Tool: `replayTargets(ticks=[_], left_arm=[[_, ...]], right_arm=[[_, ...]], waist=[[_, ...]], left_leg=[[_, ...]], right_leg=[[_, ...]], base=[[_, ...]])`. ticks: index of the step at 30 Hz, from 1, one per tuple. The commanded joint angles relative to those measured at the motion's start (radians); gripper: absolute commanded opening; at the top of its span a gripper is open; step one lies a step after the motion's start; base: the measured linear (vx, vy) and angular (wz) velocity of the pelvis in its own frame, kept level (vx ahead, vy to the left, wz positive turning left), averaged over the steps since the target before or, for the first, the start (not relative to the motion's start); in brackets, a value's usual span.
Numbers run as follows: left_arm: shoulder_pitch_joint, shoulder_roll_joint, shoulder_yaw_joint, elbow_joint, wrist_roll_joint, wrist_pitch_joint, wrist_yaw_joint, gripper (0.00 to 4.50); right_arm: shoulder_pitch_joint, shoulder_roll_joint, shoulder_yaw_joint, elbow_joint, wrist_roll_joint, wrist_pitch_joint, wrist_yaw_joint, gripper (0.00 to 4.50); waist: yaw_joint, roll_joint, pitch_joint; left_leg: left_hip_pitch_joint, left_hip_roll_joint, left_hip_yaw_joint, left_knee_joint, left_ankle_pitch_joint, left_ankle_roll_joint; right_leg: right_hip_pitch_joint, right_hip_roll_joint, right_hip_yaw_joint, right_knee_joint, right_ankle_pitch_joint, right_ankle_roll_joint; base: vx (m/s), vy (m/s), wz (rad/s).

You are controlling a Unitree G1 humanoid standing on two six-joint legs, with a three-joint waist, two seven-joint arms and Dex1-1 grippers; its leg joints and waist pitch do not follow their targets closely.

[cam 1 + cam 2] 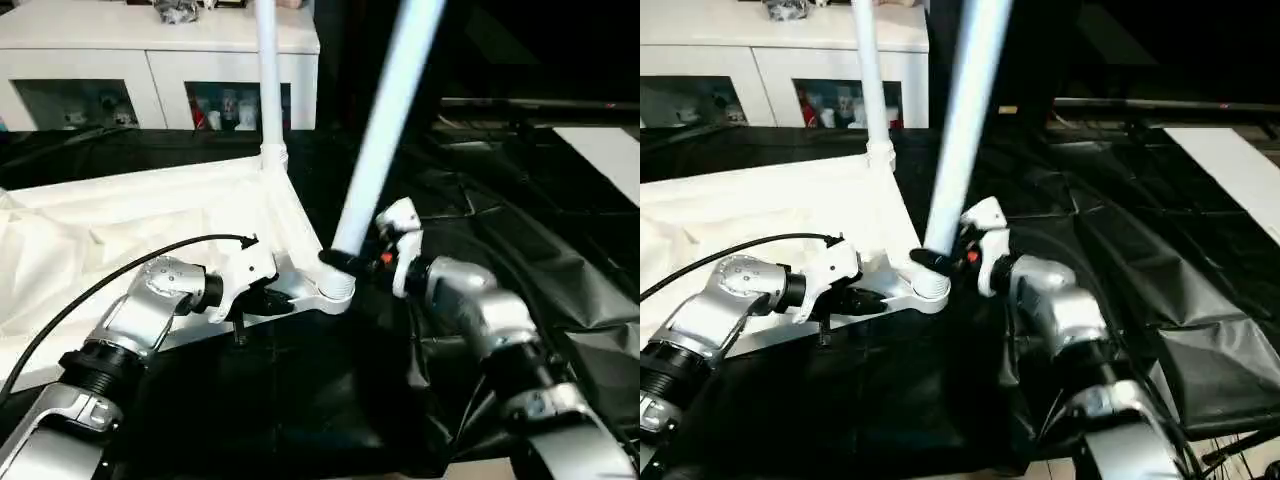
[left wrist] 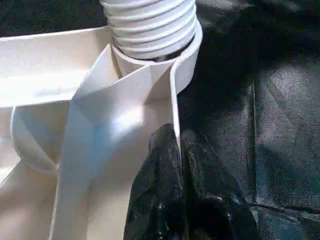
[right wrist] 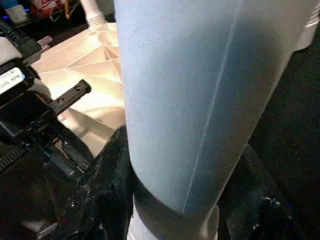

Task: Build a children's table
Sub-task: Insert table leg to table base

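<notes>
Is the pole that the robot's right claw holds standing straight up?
No: the near leg leans away from the upright far leg, its foot at the corner socket.

Cabinet (image 1: 150, 50): white, glass doors, small things kept inside
Floor cover (image 1: 520, 250): black sheet, spread out wrinkled
</notes>
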Motion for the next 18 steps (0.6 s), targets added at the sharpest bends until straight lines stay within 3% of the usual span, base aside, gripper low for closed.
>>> replayTargets(ticks=[1, 7, 12, 18], left_arm=[[0.007, 0.017, -0.019, -0.039, 0.009, -0.022, -0.059, 0.0], [0.011, 0.016, -0.019, -0.046, 0.011, -0.023, -0.052, 0.0], [0.013, 0.018, -0.02, -0.048, 0.012, -0.025, -0.048, 0.0], [0.018, 0.023, -0.022, -0.056, 0.01, -0.022, -0.047, 0.0]], right_arm=[[0.023, -0.052, 0.012, 0.055, -0.057, 0.066, -0.005, 1.86], [0.026, -0.074, 0.077, 0.037, -0.11, 0.037, 0.029, 1.86], [0.023, -0.06, 0.077, 0.048, -0.119, 0.013, 0.006, 1.86], [0.013, -0.043, 0.051, 0.077, -0.118, -0.011, -0.043, 1.86]], waist=[[0.005, 0.017, -0.05], [0.02, 0.014, -0.053], [0.027, 0.019, -0.048], [0.022, 0.02, -0.047]], left_leg=[[0.035, 0.095, -0.044, -0.096, -0.367, -0.072], [0.03, 0.095, -0.037, -0.088, -0.257, -0.032], [0.038, 0.099, -0.04, -0.094, -0.336, -0.063], [0.038, 0.098, -0.043, -0.098, -0.372, -0.085]], right_leg=[[0.012, -0.094, 0.044, -0.073, -0.171, -0.219], [0.023, -0.094, 0.04, -0.064, -0.05, -0.242], [0.015, -0.096, 0.041, -0.074, -0.19, -0.221], [0.011, -0.094, 0.042, -0.076, -0.208, -0.212]], base=[[0.0, 0.0, 0.0], [0.0, 0.0, 0.0], [0.0, 0.0, 0.0], [0.0, 0.0, 0.0]])
